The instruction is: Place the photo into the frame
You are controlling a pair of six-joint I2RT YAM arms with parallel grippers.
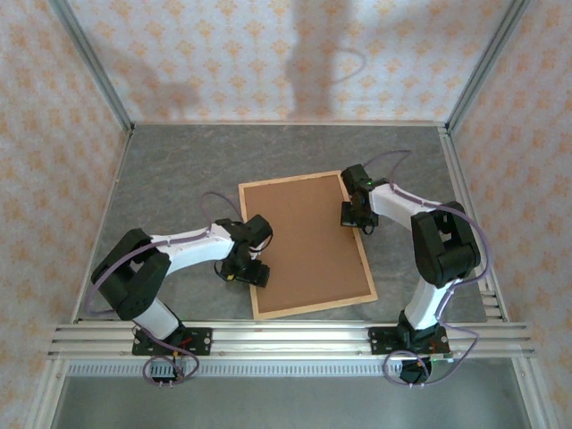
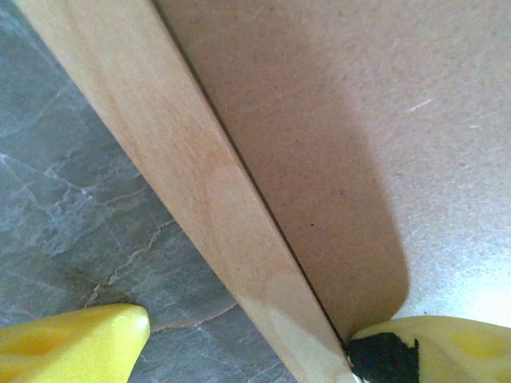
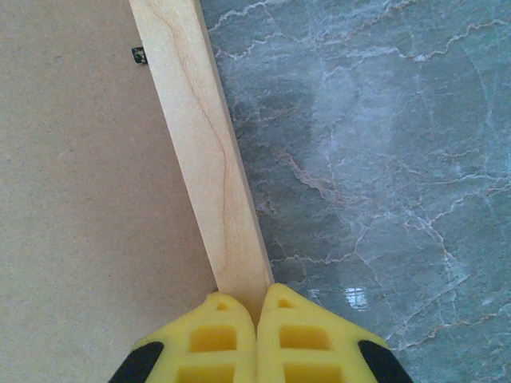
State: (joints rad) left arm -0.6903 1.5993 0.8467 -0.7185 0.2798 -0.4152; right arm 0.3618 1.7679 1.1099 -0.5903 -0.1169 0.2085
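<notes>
**Frame lies back-up on the table, a gripper at each long side**

The large rectangular frame of thin light wood strips [image 1: 315, 305] lies flat on the grey marble-patterned table [image 1: 179, 179]. It sits right of the middle, turned slightly, with its near-left corner close to the table's near edge. A plain brown backing board [image 1: 304, 241] fills the frame and faces up.

The left gripper [image 1: 250, 273] is at the frame's left strip, near that near-left corner. In the left wrist view, the left gripper [image 2: 249, 335] has its yellow fingers spread wide. One is over the bare table [image 2: 64, 199] and the other over the backing board [image 2: 359, 120], with the wood strip [image 2: 200, 183] passing between them and a gap on the table side. It grips nothing.

The right gripper [image 1: 357, 219] is at the frame's right strip, toward the far-right corner. In the right wrist view, the right gripper [image 3: 257, 299] has its fingers pressed together with nothing between them. Their tips sit over the strip [image 3: 200, 144], with the board [image 3: 80, 199] on one side and the table [image 3: 383, 159] on the other.
</notes>
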